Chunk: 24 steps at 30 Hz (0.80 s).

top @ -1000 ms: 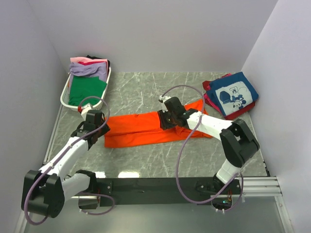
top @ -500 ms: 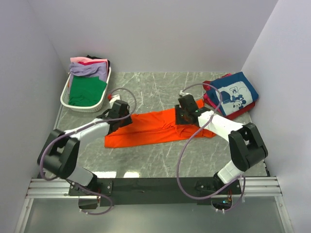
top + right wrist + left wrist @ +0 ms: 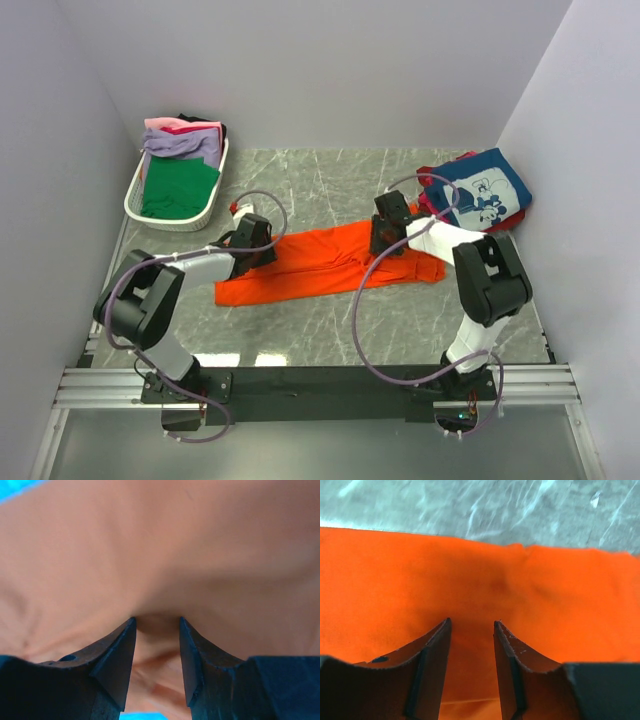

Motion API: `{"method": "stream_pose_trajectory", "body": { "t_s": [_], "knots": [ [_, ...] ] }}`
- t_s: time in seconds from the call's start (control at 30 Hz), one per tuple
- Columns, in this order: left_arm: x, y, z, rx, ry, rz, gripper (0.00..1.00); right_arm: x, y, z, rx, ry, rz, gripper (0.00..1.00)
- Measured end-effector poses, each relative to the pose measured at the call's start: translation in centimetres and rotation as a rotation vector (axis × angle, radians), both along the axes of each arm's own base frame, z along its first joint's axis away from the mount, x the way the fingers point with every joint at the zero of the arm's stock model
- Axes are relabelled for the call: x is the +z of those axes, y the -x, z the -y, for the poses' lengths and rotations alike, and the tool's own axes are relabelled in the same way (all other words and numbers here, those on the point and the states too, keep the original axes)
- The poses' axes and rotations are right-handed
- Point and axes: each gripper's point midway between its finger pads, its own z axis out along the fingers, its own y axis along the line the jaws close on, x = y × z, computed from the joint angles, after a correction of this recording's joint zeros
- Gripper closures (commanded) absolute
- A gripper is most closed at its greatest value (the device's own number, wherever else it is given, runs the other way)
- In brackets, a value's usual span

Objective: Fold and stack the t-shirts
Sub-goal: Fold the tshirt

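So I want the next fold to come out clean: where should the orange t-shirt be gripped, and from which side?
Probably grip the orange t-shirt at its far long edge, one pinch near each end, coming down from above. It lies flat as a long strip on the table, so only a pinch pressed down astride that edge can gather cloth.

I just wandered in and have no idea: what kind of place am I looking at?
Probably a robot test booth for laundry folding: plain white walls box in a marble-look table, two robot arms bend over an orange t-shirt, and a basket of tees waits.
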Motion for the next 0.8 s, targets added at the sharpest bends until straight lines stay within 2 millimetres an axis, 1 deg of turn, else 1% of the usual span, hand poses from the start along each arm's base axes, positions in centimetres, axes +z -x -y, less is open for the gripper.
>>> {"method": "stream_pose_trajectory", "body": {
  "t_s": [0.1, 0.2, 0.27, 0.47, 0.53, 0.63, 0.8],
  "knots": [
    [0.0, 1.2, -0.6, 0.014, 0.019, 0.008, 0.53, 0.1, -1.6, -0.9, 0.006, -0.018, 0.01, 0.53],
    [0.0, 2.9, -1.3, 0.029, 0.039, 0.005, 0.54, 0.1, -2.7, -1.6, 0.015, -0.031, 0.012, 0.53],
    [0.0, 3.7, -1.5, 0.034, 0.056, 0.004, 0.54, 0.2, -3.5, -2.1, 0.023, -0.037, 0.012, 0.53],
    [0.0, 5.6, -1.3, 0.043, 0.111, -0.003, 0.55, 0.3, -6.7, -4.0, 0.069, -0.06, 0.013, 0.53],
    [0.1, 6.2, -0.9, 0.036, 0.129, -0.008, 0.55, 0.4, -7.9, -4.7, 0.087, -0.07, 0.015, 0.53],
    [0.1, 7.5, 0.4, 0.005, 0.164, -0.022, 0.55, 0.5, -9.9, -5.9, 0.112, -0.083, 0.021, 0.53],
    [0.1, 10.0, 3.7, -0.074, 0.235, -0.061, 0.56, 1.0, -12.8, -7.3, 0.14, -0.099, 0.038, 0.53]
  ]
}}
